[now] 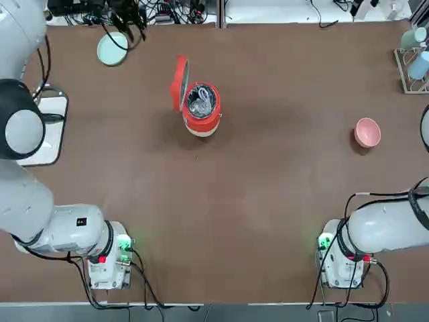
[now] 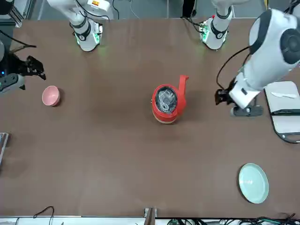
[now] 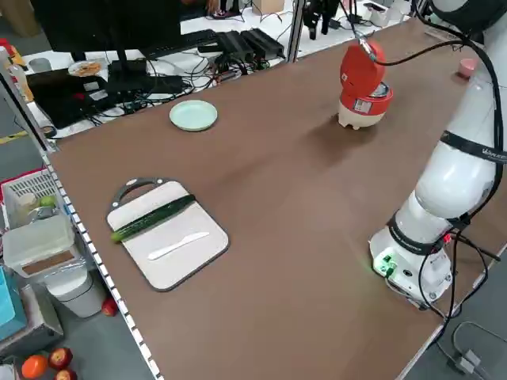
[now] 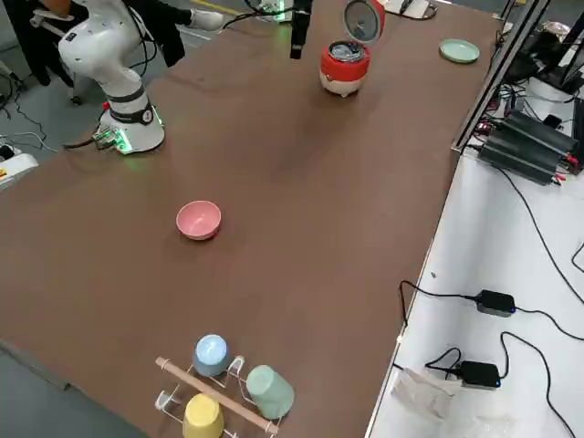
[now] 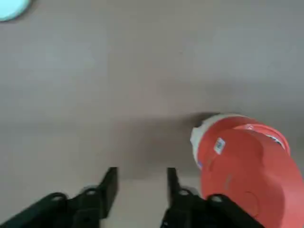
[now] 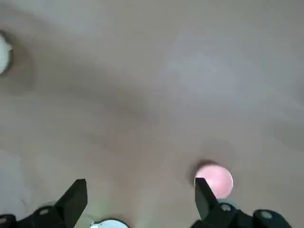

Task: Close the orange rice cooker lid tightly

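With the lid [image 1: 179, 82] stood upright on the orange rice cooker [image 1: 201, 109] mid-table, the cooker risked being tipped by a sideways push from the narrowed, empty left gripper [image 5: 138, 186]; the right gripper [image 6: 138, 195] was held wide.

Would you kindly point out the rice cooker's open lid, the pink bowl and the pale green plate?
lid [image 1: 179, 82], top view, on its raised orange outer shell
pink bowl [image 1: 367, 131], top view, on its inside
pale green plate [image 2: 253, 183], front view, on its flat centre
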